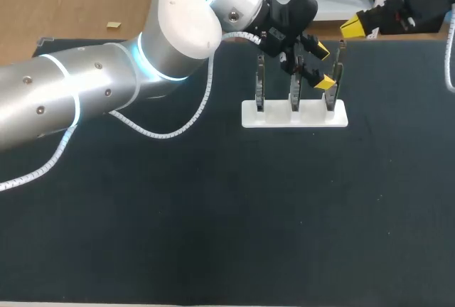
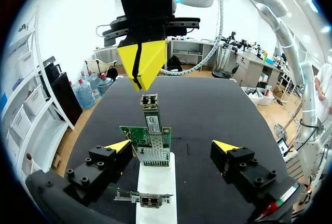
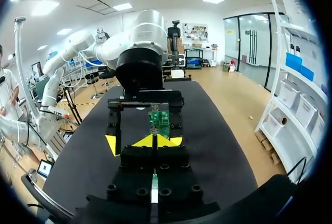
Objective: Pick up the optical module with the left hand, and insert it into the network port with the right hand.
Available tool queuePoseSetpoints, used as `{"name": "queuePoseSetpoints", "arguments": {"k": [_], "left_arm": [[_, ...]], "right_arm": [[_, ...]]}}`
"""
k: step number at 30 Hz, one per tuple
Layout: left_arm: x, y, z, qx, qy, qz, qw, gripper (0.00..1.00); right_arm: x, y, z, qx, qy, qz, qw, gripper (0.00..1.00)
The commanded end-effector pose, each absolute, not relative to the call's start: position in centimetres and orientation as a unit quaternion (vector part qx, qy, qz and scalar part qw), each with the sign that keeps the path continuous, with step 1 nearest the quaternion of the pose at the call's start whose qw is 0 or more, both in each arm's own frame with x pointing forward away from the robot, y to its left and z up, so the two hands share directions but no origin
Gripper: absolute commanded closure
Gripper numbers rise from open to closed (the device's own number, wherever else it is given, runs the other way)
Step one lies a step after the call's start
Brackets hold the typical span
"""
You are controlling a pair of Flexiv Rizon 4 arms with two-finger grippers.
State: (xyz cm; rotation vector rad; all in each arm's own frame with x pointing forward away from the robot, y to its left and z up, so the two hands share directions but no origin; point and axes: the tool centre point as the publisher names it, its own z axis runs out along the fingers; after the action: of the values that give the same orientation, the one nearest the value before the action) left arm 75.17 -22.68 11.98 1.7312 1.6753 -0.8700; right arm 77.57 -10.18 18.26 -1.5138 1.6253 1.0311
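A white stand [image 1: 295, 115] holds three upright parts. At its right end stands a green board [image 2: 136, 136] with a metal network port [image 2: 154, 155], and the silver optical module [image 2: 151, 117] sticks up out of that port. My left gripper [image 1: 323, 66] [image 2: 172, 147] is open, its yellow tips on either side of the board without touching it. My right gripper [image 1: 353, 28] [image 3: 147, 141] is shut and holds nothing. It hangs beyond the stand's right end, pointing at the board [image 3: 160, 122].
The black mat [image 1: 213, 214] covers the table. Two more upright parts [image 1: 260, 92] [image 1: 294, 95] fill the stand's left and middle slots, under my left wrist. My left arm [image 1: 85, 101] crosses the table's far left.
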Motion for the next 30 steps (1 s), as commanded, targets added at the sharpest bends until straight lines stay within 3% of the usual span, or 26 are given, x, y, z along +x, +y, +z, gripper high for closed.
{"name": "queuePoseSetpoints", "arguments": {"k": [1,30], "left_arm": [[75.4,-22.8,12.1,0.649,0.627,-0.325,0.283,0.0],[75.4,-22.8,12.1,0.649,0.627,-0.325,0.283,0.0]], "right_arm": [[77.6,-9.9,18.2,-0.585,0.623,0.395,0.337,1.0],[77.3,-9.8,15.6,-0.574,0.645,0.403,0.305,1.0]]}}
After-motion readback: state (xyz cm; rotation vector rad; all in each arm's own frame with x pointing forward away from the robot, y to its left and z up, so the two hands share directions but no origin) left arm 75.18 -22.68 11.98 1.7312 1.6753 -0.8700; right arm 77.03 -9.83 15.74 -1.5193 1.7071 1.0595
